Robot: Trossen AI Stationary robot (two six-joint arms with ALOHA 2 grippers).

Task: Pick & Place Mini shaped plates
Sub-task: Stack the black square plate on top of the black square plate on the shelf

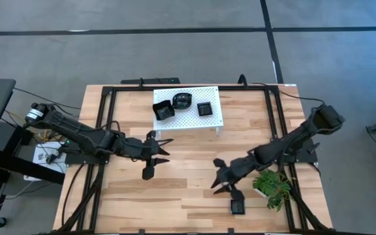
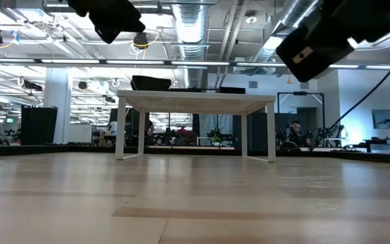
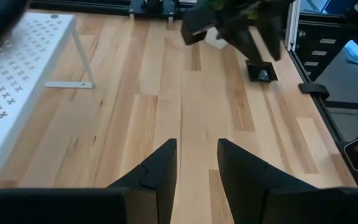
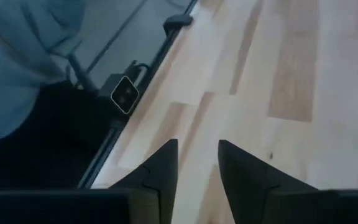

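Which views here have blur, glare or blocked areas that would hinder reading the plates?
High view: even light, the black plates on the white rack read as dark shapes, outlines hard to tell. Low view: bright ceiling lamps behind, arms silhouetted, plates on the rack seen only edge-on. Left wrist view: the lone plate is soft, partly behind the blurred right gripper. Right wrist view: a defocused grey mass fills one corner.
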